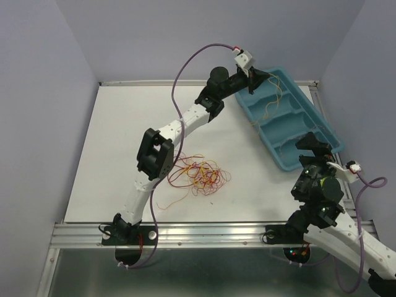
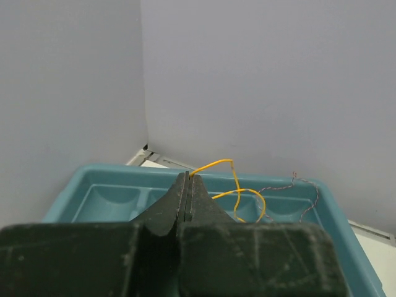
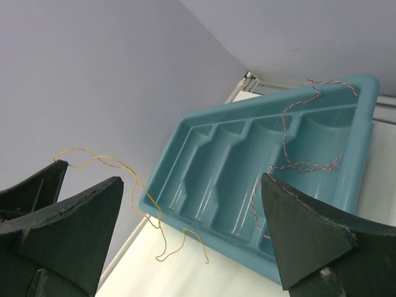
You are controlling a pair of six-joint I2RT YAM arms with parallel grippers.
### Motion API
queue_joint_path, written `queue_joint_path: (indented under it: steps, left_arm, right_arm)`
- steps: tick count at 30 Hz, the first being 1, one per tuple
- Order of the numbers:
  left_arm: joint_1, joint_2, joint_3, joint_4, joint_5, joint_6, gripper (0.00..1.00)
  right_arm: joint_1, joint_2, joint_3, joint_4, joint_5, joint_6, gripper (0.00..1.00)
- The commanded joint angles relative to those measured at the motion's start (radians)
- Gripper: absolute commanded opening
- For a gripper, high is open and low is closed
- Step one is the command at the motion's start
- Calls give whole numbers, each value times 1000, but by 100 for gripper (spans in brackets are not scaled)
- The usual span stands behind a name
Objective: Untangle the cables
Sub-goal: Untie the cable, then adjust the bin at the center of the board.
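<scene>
The cables (image 1: 198, 175) lie as a loose red, orange and yellow tangle on the white table, near the left arm's elbow. My left gripper (image 1: 263, 77) reaches over the far end of the teal tray (image 1: 322, 127). In the left wrist view it (image 2: 189, 176) is shut on one yellow cable (image 2: 238, 185), which hangs in the air above the tray (image 2: 111, 185). That yellow cable (image 1: 274, 99) trails over the tray's left wall towards the table. My right gripper (image 1: 312, 148) is at the tray's near end, open (image 3: 190, 180) and empty. The yellow cable (image 3: 145, 198) dangles past the tray's edge (image 3: 204, 229).
A thin red-and-white twisted strand (image 3: 291, 167) lies across the tray's compartments and shows in the left wrist view too (image 2: 303, 192). Grey walls enclose the table on three sides. A metal rail (image 1: 204, 234) runs along the near edge.
</scene>
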Motion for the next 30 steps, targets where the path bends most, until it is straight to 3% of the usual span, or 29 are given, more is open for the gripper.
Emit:
queue_joint_path:
  steps: [1,9,12,14,19,22,23,25,27,30]
  left_arm:
    - [-5,-100,-10,66,31,59,0]
    - [-5,-258,-58,-55,48,211,0]
    - [-5,-284,-33,-93,31,243,0]
    - [-2,-308,-6,-121,-7,257,0]
    - [22,-391,-1,-161,-179,283,0]
    - [62,-456,-61,-136,-210,274,0]
    - [77,-471,-76,-130,-208,264,0]
    - [112,-512,-122,-110,-194,242,0]
    - [129,-534,-145,-101,-182,238,0]
    - [158,-545,-148,-99,-176,220,0]
  right_arm:
    - [9,-22,-3,-16,114,35,97]
    - [9,-21,3,-51,107,56,96]
    - [8,25,12,-56,105,39,91]
    - [9,105,37,-57,20,-6,88]
    - [-4,390,170,-80,-178,-146,92]
    - [-140,487,296,-316,-423,-12,89]
    - [-326,558,354,-438,-697,72,89]
    - [-524,651,386,-500,-978,136,89]
    - [-636,784,429,-511,-1196,130,90]
    - [-636,933,501,-534,-1249,85,93]
